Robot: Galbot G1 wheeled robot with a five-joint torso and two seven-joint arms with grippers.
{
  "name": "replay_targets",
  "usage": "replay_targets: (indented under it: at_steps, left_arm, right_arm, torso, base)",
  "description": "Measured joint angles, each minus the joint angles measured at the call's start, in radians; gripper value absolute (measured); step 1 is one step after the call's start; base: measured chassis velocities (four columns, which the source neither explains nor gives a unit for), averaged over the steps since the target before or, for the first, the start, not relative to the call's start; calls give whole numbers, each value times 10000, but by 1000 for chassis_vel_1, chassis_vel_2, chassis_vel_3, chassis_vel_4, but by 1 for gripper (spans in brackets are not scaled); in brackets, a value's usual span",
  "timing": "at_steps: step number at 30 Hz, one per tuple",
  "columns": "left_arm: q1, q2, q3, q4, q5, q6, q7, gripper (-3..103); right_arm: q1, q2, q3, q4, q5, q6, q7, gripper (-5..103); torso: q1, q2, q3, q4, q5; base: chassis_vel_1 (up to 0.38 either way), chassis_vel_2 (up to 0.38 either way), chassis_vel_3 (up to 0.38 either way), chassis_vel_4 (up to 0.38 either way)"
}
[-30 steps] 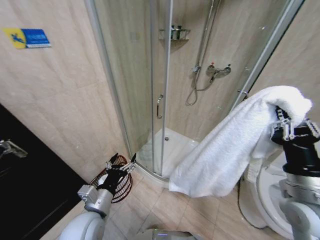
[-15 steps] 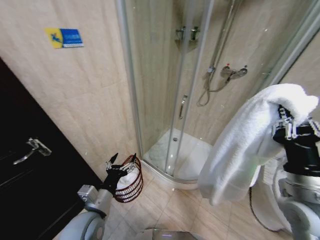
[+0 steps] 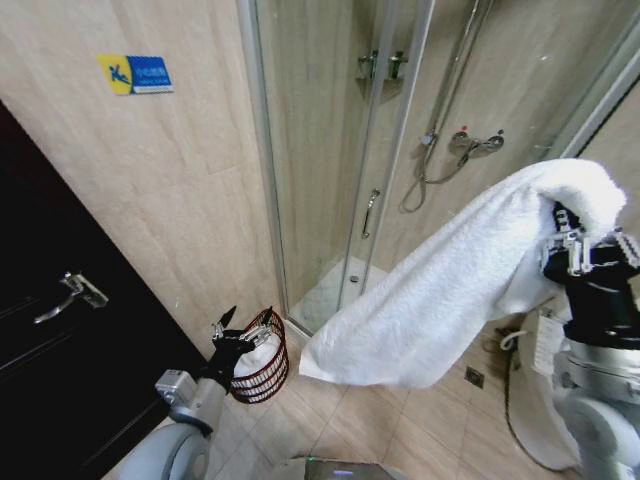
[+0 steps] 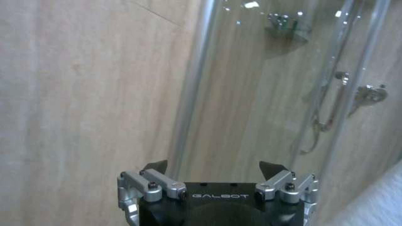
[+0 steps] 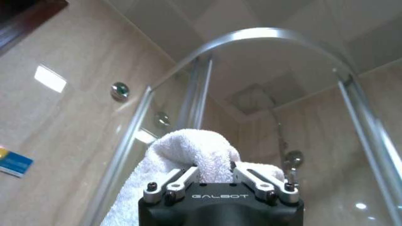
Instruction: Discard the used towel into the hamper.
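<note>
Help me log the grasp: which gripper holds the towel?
The right gripper, shut on the white towel; the left gripper is open and empty.

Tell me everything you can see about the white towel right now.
The white towel is thick, fluffy terry cloth. One end is bunched and pinched in the right gripper, raised at the robot's right. The rest hangs free, sweeping down toward the left in front of the shower enclosure, its lower edge above the floor and apart from the hamper.

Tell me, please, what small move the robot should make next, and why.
Probably swing the right gripper leftward and lower toward the hamper. It is shut on the towel, held high and well right of the hamper on the floor by the shower door; the left gripper hovers open.
</note>
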Motion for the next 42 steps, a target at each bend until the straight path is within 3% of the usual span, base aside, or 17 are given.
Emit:
replay_targets:
  at_steps: [28,42]
  left_arm:
    - [0,-1,-1,0,0,0,0,99]
    - [0,-1,-1,0,0,0,0,99]
  right_arm:
    - [840,-613,-95,-604,512,186,-56,12]
    - [1164,-819,-211,-992,641,317,-481,12]
  torso:
    - [-259,-558,-303,0,3]
    - [-395,-854,-464,0,1]
  base:
    - [109,114,108,113]
    - [117,128,133,132]
